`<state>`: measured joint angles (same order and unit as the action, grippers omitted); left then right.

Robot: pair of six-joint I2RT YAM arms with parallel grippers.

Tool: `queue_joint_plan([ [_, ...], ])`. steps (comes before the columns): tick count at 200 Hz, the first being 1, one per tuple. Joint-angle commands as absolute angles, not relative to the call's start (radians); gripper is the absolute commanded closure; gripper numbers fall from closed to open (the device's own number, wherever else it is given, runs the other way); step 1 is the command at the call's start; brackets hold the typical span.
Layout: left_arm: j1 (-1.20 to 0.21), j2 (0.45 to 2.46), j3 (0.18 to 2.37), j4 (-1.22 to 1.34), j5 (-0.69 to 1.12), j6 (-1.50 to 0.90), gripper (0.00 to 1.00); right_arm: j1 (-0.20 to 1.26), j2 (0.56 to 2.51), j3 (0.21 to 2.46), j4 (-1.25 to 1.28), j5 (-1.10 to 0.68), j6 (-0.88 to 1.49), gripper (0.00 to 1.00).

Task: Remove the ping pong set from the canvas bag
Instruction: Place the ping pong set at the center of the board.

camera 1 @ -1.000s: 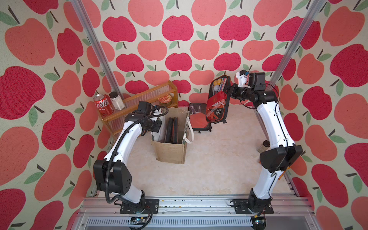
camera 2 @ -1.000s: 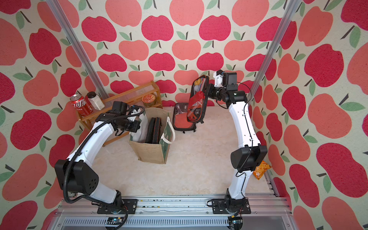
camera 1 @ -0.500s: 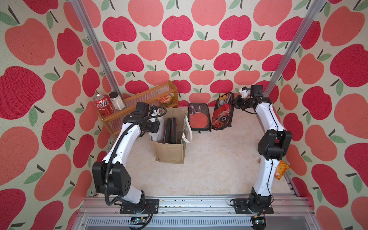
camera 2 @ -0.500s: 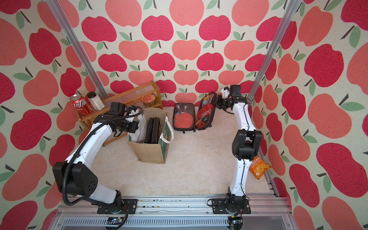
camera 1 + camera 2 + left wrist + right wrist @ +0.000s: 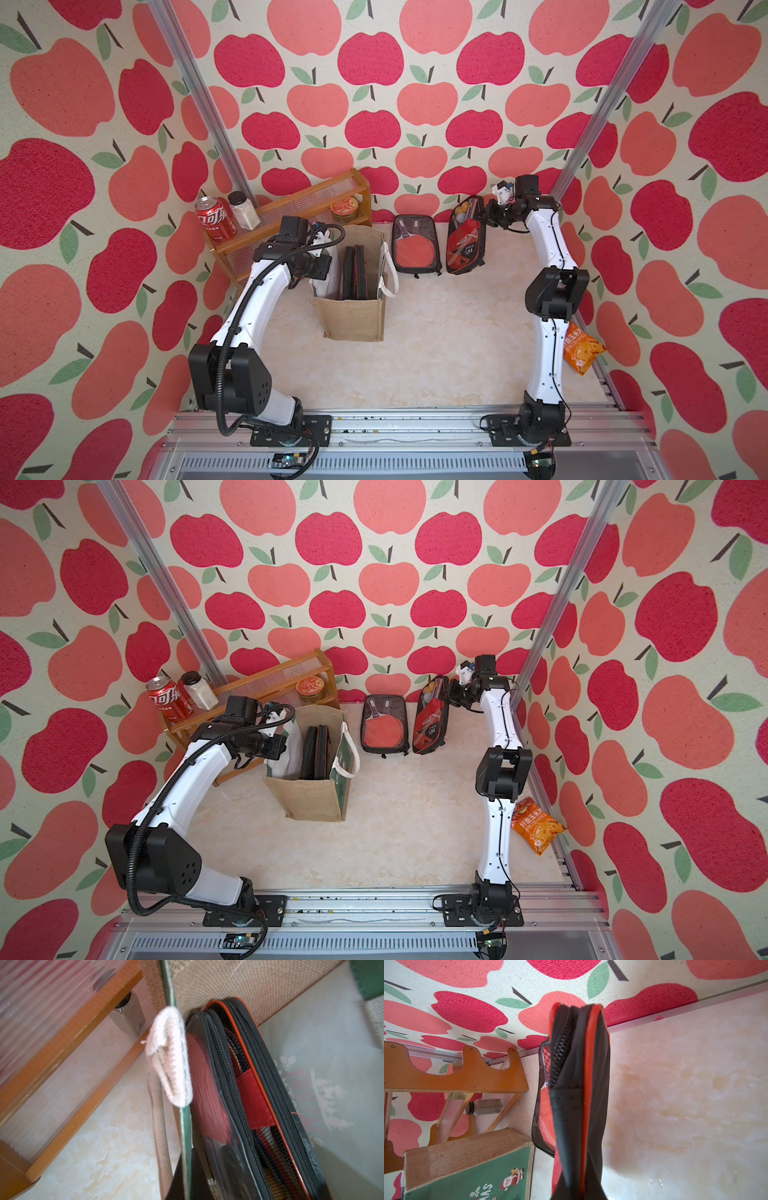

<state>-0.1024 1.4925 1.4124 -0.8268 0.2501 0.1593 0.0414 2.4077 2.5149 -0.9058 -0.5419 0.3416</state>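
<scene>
Four ping pong sets are present: two upright inside the bag [image 5: 353, 307], one flat [image 5: 415, 249] on the table beside it, and one tilted set [image 5: 465, 241] clamped at its top edge by the right gripper [image 5: 488, 214], while the left gripper [image 5: 322, 266] stays clenched on the bag's left wall.
</scene>
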Motion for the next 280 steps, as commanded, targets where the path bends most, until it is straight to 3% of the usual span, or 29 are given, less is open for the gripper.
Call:
queue_joint_plan([
  [1, -0.093, 1.459, 1.406, -0.805, 0.255, 0.176, 1.0, 0.078, 2.39, 2.542, -0.932, -0.539, 0.311, 1.0],
  [49, -0.093, 1.45, 1.403, -0.808, 0.257, 0.175, 1.0, 0.108, 2.395, 2.495, -0.906, -0.355, 0.315, 1.0],
  [75, -0.084, 1.435, 1.385, -0.804, 0.261, 0.175, 1.0, 0.101, 2.365, 2.38, -0.805, -0.385, 0.327, 1.0],
  [172, -0.079, 1.432, 1.37, -0.801, 0.271, 0.178, 1.0, 0.015, 2.444, 2.289, -0.7, -0.491, 0.291, 1.0],
  [200, -0.079, 1.433, 1.359, -0.793, 0.277, 0.176, 1.0, -0.05, 2.507, 2.352, -0.693, -0.585, 0.289, 0.92],
  [220, -0.081, 1.442, 1.353, -0.784, 0.293, 0.176, 1.0, -0.085, 2.625, 2.522, -0.781, -0.665, 0.282, 0.81],
  [242, -0.085, 1.447, 1.356, -0.785, 0.296, 0.173, 1.0, -0.094, 2.738, 2.688, -0.867, -0.682, 0.272, 0.77],
  [280, -0.084, 1.452, 1.354, -0.784, 0.292, 0.173, 1.0, -0.098, 2.764, 2.657, -0.767, -0.651, 0.361, 0.73],
])
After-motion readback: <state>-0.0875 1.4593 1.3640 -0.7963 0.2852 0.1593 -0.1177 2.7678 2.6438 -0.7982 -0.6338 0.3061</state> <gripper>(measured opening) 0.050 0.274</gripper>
